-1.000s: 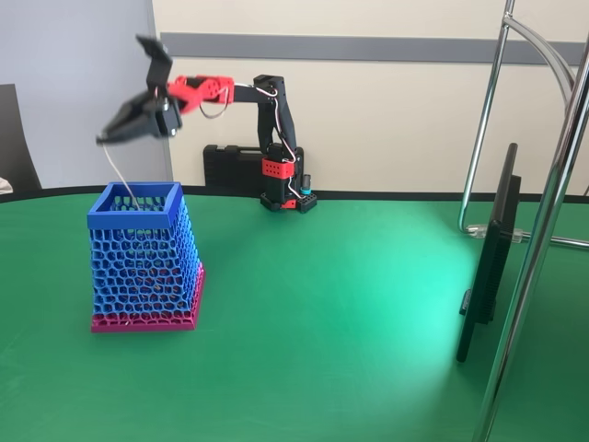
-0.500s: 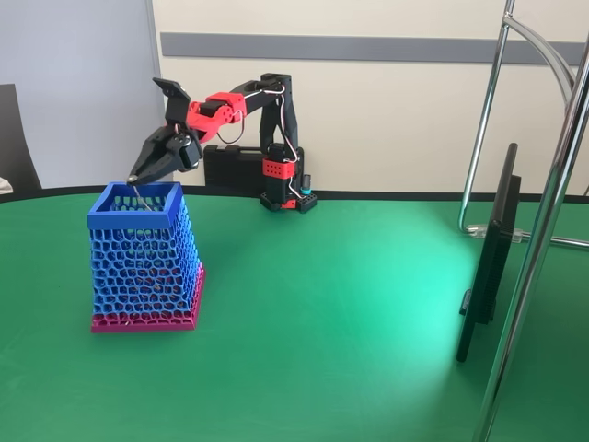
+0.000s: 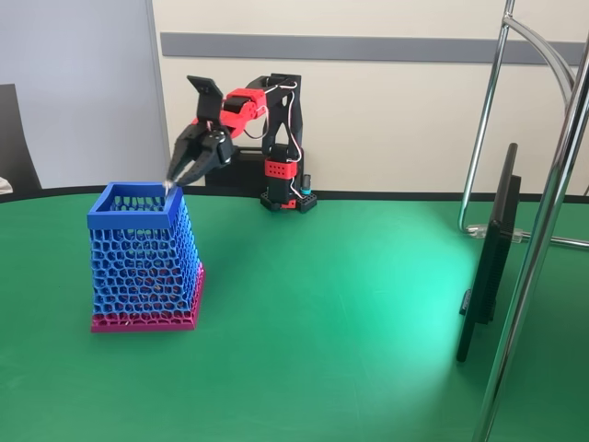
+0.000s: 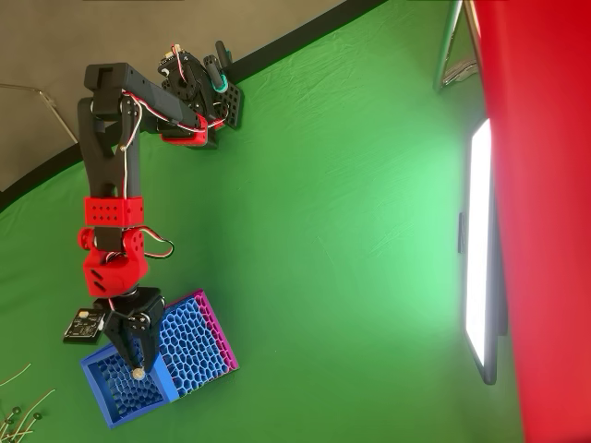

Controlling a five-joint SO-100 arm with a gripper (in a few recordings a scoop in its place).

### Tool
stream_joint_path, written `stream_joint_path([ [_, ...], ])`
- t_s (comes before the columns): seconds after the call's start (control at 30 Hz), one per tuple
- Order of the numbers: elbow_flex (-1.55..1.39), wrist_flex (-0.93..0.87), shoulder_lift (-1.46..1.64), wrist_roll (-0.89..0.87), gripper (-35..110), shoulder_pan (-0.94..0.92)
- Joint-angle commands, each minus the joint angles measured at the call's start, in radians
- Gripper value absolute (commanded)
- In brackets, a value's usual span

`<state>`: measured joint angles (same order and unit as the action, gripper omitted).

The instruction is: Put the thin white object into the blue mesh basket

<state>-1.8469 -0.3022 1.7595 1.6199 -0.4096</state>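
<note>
White knob (image 3: 167, 185) at claw (image 3: 175, 179) tips.

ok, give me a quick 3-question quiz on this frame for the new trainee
1. True or false: the blue mesh basket lies on its side on the green table.
2. In the fixed view, the gripper is: A) just above the basket's rim, B) down on the table near the right edge, C) deep inside the basket.
3. In the overhead view, where does the knob end of the thin white object show?

Key
1. False: it stands upright on its pink base.
2. A.
3. At the gripper's tips, over the basket's open top.
</note>
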Motion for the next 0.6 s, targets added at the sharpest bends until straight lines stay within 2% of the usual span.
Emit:
stream_joint_path([
  [0.0, -0.037, 0.020, 0.095, -0.008, 14, 0.025],
  [0.23, -0.184, 0.020, 0.250, -0.015, 14, 0.063],
  [0.57, -0.488, -0.009, 0.600, -0.133, 9, 0.202],
])
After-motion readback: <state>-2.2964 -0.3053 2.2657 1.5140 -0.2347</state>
